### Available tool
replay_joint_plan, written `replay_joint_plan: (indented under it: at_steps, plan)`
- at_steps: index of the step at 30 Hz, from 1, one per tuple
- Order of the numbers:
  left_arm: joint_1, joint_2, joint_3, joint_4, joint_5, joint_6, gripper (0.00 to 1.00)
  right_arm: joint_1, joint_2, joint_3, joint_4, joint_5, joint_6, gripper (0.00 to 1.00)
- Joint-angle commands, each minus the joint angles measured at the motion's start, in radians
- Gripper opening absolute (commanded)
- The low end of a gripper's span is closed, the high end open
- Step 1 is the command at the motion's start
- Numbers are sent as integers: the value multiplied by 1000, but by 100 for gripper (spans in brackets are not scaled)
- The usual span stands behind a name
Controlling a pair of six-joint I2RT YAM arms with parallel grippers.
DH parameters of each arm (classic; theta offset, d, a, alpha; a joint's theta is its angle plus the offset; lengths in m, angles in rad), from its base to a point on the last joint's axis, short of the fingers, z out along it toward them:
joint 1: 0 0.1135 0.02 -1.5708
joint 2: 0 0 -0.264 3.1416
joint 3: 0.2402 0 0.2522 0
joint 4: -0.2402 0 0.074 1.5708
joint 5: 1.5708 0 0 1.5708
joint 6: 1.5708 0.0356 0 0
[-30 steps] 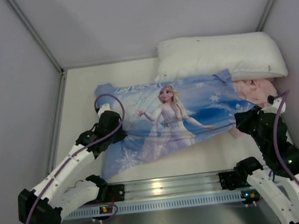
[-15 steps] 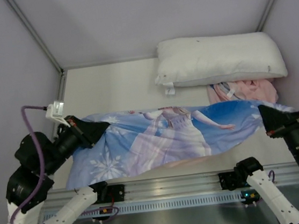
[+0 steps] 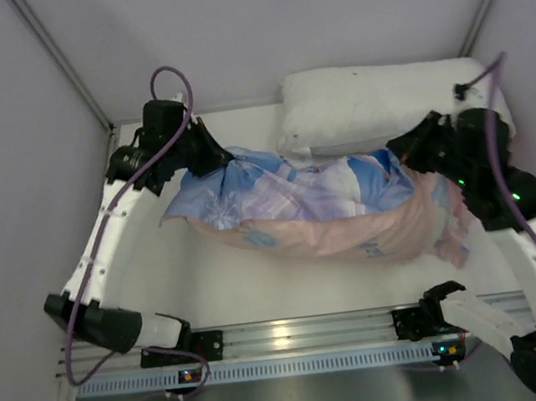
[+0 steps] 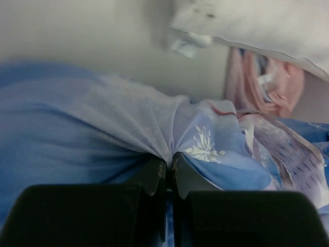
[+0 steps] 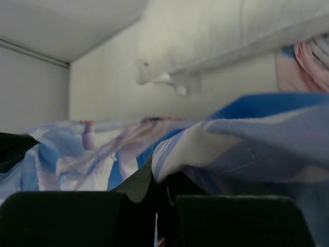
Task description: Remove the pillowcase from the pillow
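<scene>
The pillowcase [image 3: 316, 200] hangs bunched and sagging between my two grippers, above the back half of the table. It is light blue with snowflakes on top and pale pink underneath. My left gripper [image 3: 213, 158] is shut on its left end; the left wrist view shows fabric [image 4: 103, 118] pinched in the gripper [image 4: 169, 159]. My right gripper [image 3: 400, 152] is shut on its right end; the right wrist view shows cloth [image 5: 247, 139] folded over the gripper [image 5: 157, 177]. No pillow shows inside the case; the pillow is in view behind it.
A white pillow with a small corner tag [image 3: 383, 100] lies along the back wall, close behind the case; it also shows in both wrist views [image 4: 257, 20] [image 5: 205, 36]. Crumpled pink fabric [image 4: 267, 82] lies beneath it. Grey walls stand on three sides. A metal rail [image 3: 293, 333] runs along the front.
The case was stretched low near the front; both arms have swung it up and toward the back, where it sags with its pink side showing.
</scene>
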Motion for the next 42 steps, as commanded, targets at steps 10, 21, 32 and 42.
replay_joint_plan:
  at_steps: [10, 21, 32, 42]
  plan:
    - [280, 671, 463, 85, 84, 59, 0, -149, 510, -130, 291, 54, 13, 0]
    - [258, 521, 577, 121, -143, 228, 68, -256, 593, -263, 403, 62, -12, 0]
    - [-58, -130, -198, 279, -105, 146, 64, -28, 420, -441, 514, -4, 154, 0]
    - [-257, -344, -548, 360, -26, 59, 64, 188, 507, -383, 640, -95, 174, 0]
